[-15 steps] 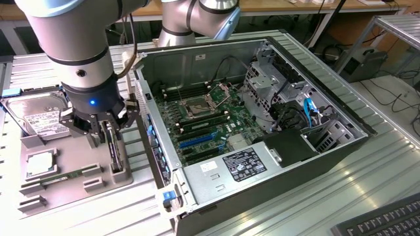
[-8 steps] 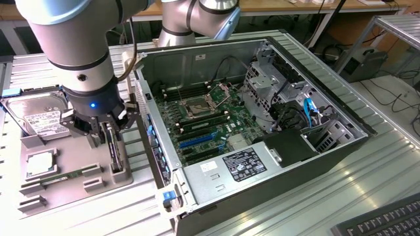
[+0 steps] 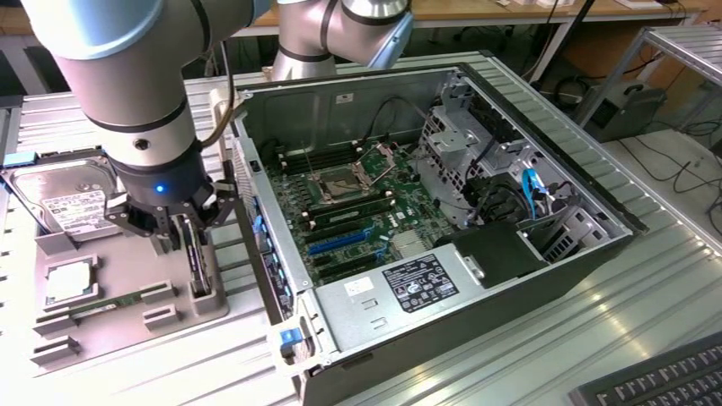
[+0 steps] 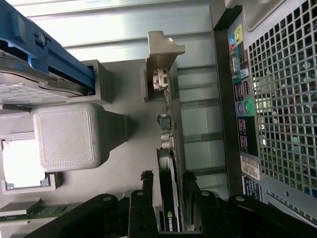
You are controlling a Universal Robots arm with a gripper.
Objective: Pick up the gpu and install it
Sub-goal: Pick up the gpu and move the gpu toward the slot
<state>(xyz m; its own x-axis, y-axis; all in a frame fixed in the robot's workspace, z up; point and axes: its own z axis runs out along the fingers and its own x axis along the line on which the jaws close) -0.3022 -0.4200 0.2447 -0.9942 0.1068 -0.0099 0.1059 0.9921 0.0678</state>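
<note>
Exterior view: gripper (image 3: 181,227) sits low over the gray tray (image 3: 118,326) on the table (image 3: 508,355). The tray holds the gpu (image 3: 201,264) on edge in a slot, plus hard drive (image 3: 70,203), CPU (image 3: 70,282) and memory stick (image 3: 107,303). An open PC case (image 3: 451,211) with motherboard (image 3: 350,211) stands beside it.
Wrist view: fingers (image 4: 147,193) part open, one on each side of the gpu.

The end effector (image 4: 168,177) has its 2 black fingers (image 4: 147,196) spread on either side of the gpu (image 4: 171,218), which stands edge-on in a grey holder (image 4: 124,163) beside the perforated computer case (image 4: 287,99).
</note>
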